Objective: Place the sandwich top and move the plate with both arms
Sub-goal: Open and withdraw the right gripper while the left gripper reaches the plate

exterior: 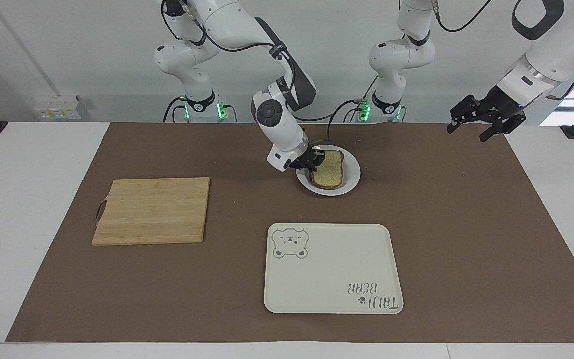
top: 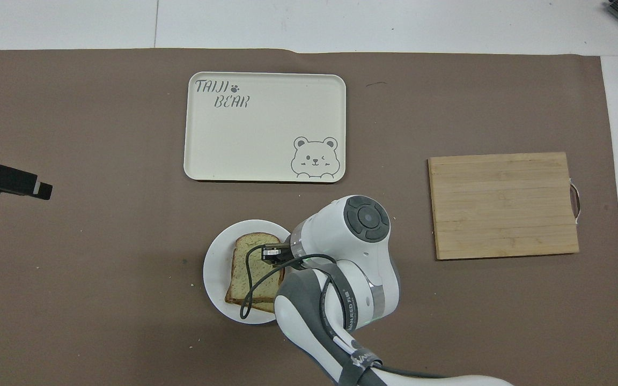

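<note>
The sandwich top [exterior: 330,169], a pale speckled slice with a brown crust, lies flat on another slice on the small white plate [exterior: 352,180], which sits close to the robots mid-table. My right gripper [exterior: 313,161] is down at the slice's edge on the side toward the right arm's end. From overhead the same slice [top: 249,262] covers part of the plate [top: 213,279], and the right gripper [top: 273,253] shows at its edge under the wrist. My left gripper [exterior: 484,121] hangs open in the air over the mat's edge at the left arm's end, also seen overhead [top: 16,182].
A cream tray [exterior: 332,271] with a bear drawing lies farther from the robots than the plate. A wooden cutting board [exterior: 152,210] rests toward the right arm's end. The brown mat [exterior: 466,239] covers the table's middle.
</note>
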Action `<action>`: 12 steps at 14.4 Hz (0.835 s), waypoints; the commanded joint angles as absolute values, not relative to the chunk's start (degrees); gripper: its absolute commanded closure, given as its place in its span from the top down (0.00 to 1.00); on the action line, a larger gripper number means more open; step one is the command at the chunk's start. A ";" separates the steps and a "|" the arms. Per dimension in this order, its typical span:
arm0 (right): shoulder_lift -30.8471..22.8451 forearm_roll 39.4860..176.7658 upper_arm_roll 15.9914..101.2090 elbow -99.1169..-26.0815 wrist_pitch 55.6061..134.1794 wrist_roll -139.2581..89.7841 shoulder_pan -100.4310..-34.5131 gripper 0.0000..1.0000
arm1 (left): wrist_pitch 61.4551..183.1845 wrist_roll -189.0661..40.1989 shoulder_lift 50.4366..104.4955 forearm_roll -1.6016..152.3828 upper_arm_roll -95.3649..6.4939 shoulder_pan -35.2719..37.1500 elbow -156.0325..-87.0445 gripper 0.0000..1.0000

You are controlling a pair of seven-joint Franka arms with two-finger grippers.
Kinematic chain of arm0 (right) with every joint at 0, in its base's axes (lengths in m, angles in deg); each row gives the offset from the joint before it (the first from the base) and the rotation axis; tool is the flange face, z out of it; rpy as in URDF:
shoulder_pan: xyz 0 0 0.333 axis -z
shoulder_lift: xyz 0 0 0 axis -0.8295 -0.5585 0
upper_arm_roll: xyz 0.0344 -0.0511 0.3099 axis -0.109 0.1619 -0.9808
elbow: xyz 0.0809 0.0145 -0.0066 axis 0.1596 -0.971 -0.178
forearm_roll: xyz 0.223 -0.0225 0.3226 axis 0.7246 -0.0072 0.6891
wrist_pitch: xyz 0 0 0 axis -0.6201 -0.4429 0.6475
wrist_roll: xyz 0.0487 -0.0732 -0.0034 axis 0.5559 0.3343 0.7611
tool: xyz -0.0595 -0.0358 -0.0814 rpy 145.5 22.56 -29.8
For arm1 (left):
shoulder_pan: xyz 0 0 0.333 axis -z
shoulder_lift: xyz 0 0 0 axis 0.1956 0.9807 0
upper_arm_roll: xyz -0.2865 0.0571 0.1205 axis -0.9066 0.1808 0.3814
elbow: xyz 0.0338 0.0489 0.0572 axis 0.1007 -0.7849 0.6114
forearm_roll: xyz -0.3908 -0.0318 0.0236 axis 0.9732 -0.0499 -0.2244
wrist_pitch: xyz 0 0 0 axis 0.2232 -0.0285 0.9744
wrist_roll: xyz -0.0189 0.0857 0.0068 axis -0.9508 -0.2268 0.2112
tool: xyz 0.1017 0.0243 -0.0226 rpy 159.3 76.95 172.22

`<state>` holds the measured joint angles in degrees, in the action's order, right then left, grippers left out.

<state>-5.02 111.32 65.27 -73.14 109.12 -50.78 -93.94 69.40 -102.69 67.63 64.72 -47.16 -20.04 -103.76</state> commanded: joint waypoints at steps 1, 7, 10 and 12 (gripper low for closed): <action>-5.01 112.43 64.92 -72.93 110.18 -51.37 -94.37 1.00 | 73.49 -105.25 65.39 69.14 -47.47 -21.39 -110.32 1.00; -1.33 99.71 65.71 -72.75 108.79 -51.54 -90.61 1.00 | 79.55 -111.66 63.63 78.18 -47.47 -22.96 -120.95 1.00; 2.45 94.96 65.89 -72.58 104.58 -51.54 -85.42 1.00 | 82.36 -115.45 63.72 82.84 -47.47 -23.23 -126.23 1.00; 4.74 89.60 65.80 -72.40 100.71 -51.63 -81.99 1.00 | 83.69 -116.93 63.63 86.10 -47.38 -23.84 -130.27 1.00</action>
